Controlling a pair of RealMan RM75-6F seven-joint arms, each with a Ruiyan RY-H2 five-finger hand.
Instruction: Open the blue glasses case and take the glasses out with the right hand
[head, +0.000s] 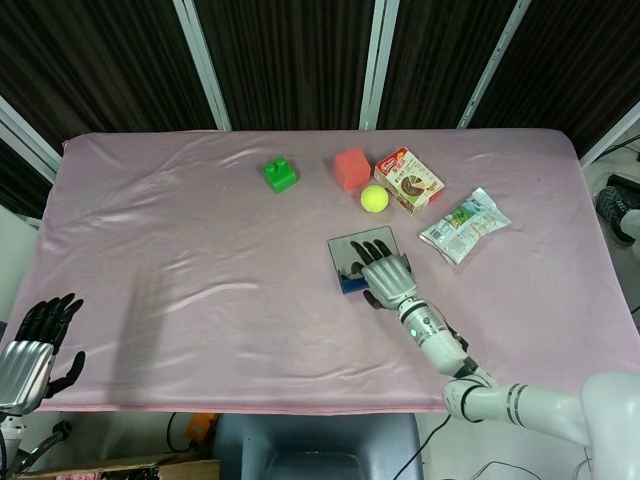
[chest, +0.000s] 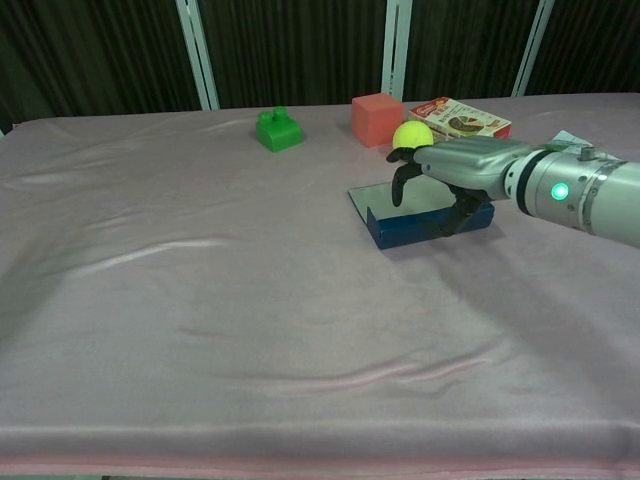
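**A:** Status on your right hand?

**B:** My right hand (head: 385, 276) is palm-down over the blue glasses case (chest: 428, 217), dark fingers (chest: 400, 180) curled down into the open tray. Can't tell if they've closed on anything. The glasses are hidden under my hand, or not visible at all.

**A:** Where's the case?

**B:** Right of centre on the pink surface (head: 200, 250). Lid (head: 350, 252) is flipped open, lying back flat toward the far side, grey inner face up. The blue tray wall faces the chest view.

**A:** What's around it?

**B:** Just beyond the lid there's a yellow-green ball (head: 374, 198). Past that a red cube (head: 351, 168), with a snack box (head: 409, 180) beside it on the right. A green-white packet (head: 464, 224) lies to the right of the case, apart from it. A green block (head: 280, 174) sits further left along the far side.

**A:** Left hand?

**B:** My left hand (head: 35, 340) is off the near left corner, fingers spread, holding nothing.
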